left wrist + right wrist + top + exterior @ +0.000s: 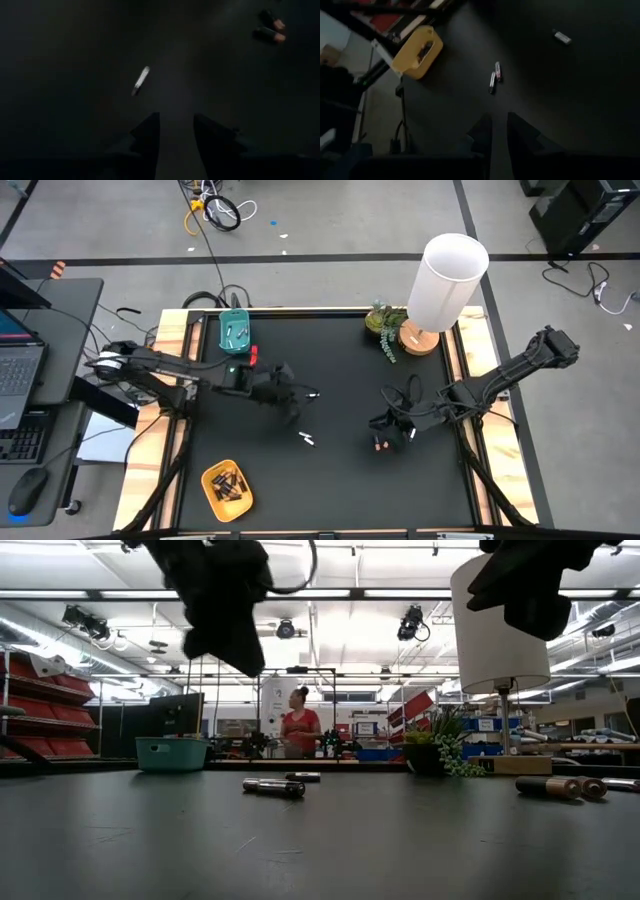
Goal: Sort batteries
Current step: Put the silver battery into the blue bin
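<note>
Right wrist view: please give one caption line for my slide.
Right gripper above the black table, two batteries ahead, yellow tray beyond.

Left arm: I see it reaching in from its own side, elbow bent, wrist aimed toward the middle.
Left gripper [293, 402]: hanging in the air, its fingers [149, 132] parted with a plain gap between them, nothing in that gap.
Right arm: it stretches in from the middle of its side edge, forearm sloping down toward the centre.
Right gripper [385, 430]: also raised, its fingers [482, 129] drawn close (only a narrow slit shows from its wrist), nothing between them.
</note>
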`<state>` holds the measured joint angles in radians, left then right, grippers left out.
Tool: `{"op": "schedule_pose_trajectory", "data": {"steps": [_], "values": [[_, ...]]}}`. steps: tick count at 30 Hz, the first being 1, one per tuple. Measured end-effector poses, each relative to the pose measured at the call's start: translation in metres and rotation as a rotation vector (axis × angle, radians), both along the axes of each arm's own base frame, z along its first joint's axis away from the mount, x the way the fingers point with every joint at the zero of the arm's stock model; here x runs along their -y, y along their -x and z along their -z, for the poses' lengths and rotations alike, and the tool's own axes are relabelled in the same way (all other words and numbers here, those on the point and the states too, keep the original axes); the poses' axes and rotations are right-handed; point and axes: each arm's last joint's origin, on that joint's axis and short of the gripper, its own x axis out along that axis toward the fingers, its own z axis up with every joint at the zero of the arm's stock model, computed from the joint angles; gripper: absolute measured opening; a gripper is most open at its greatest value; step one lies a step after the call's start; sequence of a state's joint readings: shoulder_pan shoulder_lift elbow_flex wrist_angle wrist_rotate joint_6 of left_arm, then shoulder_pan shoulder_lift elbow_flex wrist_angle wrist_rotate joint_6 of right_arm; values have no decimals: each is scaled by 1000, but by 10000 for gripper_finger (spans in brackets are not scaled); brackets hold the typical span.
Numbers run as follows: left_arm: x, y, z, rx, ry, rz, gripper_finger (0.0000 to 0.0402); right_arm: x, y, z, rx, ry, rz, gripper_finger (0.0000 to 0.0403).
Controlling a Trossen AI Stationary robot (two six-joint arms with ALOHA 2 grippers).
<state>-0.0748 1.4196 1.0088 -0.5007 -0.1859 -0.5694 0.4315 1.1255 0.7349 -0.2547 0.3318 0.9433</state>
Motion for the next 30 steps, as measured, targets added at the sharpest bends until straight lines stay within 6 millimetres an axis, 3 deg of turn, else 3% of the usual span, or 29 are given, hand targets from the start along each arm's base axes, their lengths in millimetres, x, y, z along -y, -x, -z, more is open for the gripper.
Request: {"op": "schedule_pose_trajectory", "data": {"steps": [6,14,23,30], "values": [[-21,-23,25,-32,-64,200,135,0,0,0,9,-40,42,46],[-34,-36,56,-138,-179,362,135,-7,3,-1,6,-115,63,46],[-53,-50,85,-139,-153,395,135,-10,4,-1,14,-155,106,45],[-65,-55,96,-137,-172,417,135,-9,4,-1,12,-191,134,45]]}}
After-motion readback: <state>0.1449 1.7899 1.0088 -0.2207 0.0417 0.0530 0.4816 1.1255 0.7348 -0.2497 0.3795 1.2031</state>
